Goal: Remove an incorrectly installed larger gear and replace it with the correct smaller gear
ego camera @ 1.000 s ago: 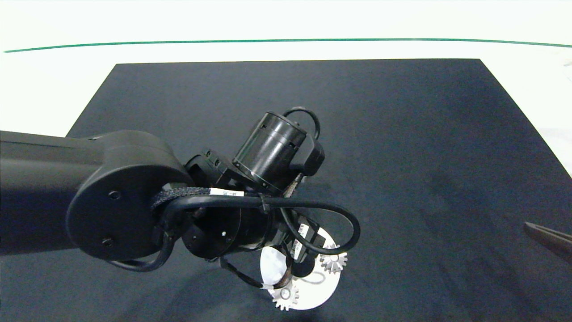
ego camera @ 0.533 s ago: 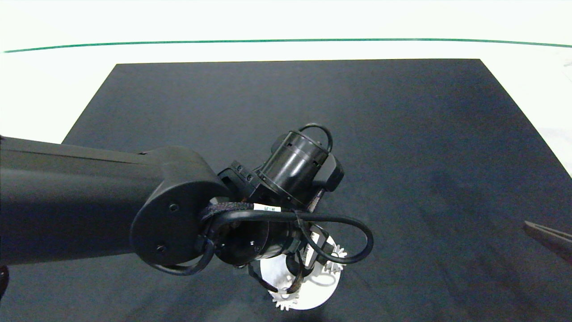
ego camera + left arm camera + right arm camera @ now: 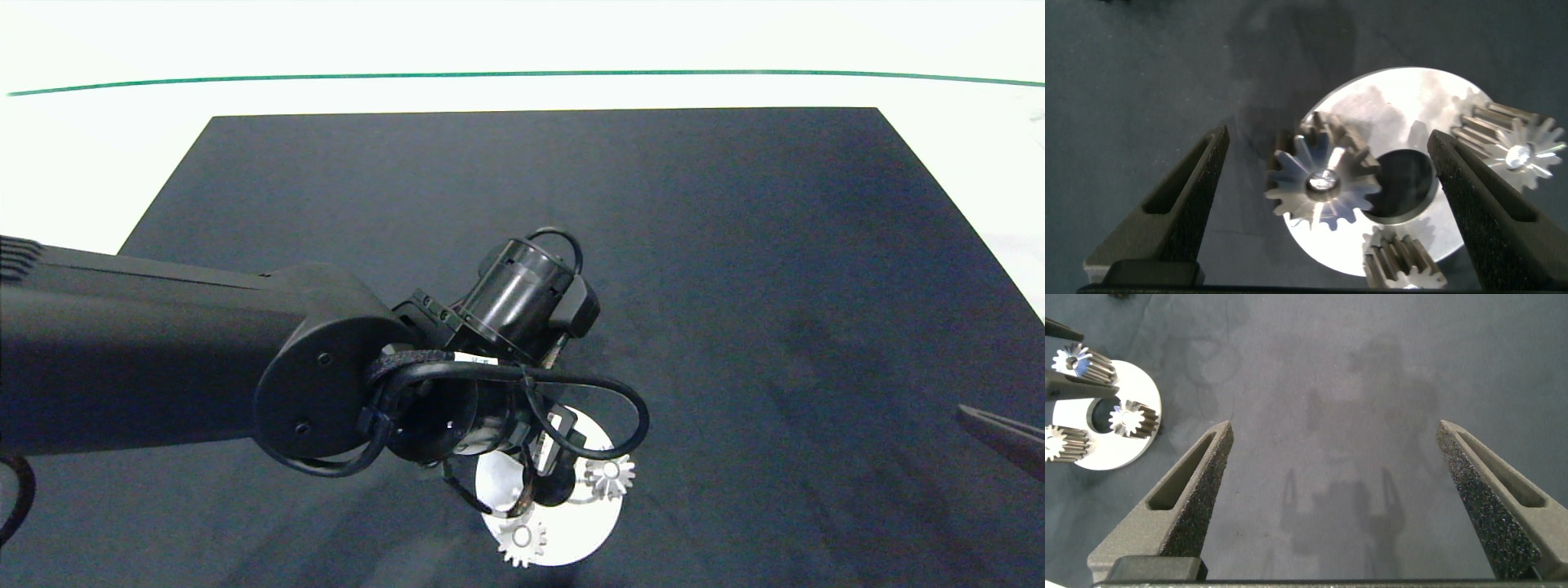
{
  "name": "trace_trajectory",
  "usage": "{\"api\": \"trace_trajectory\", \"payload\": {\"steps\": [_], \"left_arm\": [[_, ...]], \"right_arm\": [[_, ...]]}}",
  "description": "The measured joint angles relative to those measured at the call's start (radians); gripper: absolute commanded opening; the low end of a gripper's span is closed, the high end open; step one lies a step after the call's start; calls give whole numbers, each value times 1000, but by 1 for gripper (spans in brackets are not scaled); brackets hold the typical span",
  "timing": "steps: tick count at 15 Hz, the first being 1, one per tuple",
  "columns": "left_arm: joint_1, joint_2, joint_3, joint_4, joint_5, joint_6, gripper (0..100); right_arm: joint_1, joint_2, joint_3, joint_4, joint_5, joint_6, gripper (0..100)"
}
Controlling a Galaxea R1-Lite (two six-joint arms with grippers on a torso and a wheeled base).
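Note:
The larger gear point(image 3: 1323, 184), silver with long pointed teeth and a thick dark body, stands on a pin at the edge of a round silver plate point(image 3: 1404, 106). In the right wrist view this larger gear point(image 3: 1082, 363) is at the plate's far left. My left gripper point(image 3: 1329, 132) is open and straddles it, with a clear gap to each finger. In the head view the left arm point(image 3: 326, 384) covers that gear and its own fingers. My right gripper point(image 3: 1336, 425) is open over bare mat at the right edge. The smaller gear is out of view.
Two more silver gears stand on the plate point(image 3: 571, 539), one point(image 3: 610, 476) at its right and one point(image 3: 522, 543) at its front left. The plate has a round centre hole point(image 3: 1404, 184). A dark mat point(image 3: 735, 245) covers the table, with white floor beyond it.
The left arm reached further right over the plate, then its wrist drew back slightly left, which uncovered the right-hand gear again. The right gripper stayed still.

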Motion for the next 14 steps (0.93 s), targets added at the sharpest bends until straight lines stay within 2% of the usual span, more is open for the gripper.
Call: {"api": "trace_trajectory", "payload": {"steps": [11, 14], "left_arm": [[3, -43, 62, 0, 0, -1, 78], [2, -43, 69, -26, 0, 1, 72]], "right_arm": [[1, 0, 1, 0, 0, 0, 100], [1, 0, 4, 0, 0, 0, 100]]}}
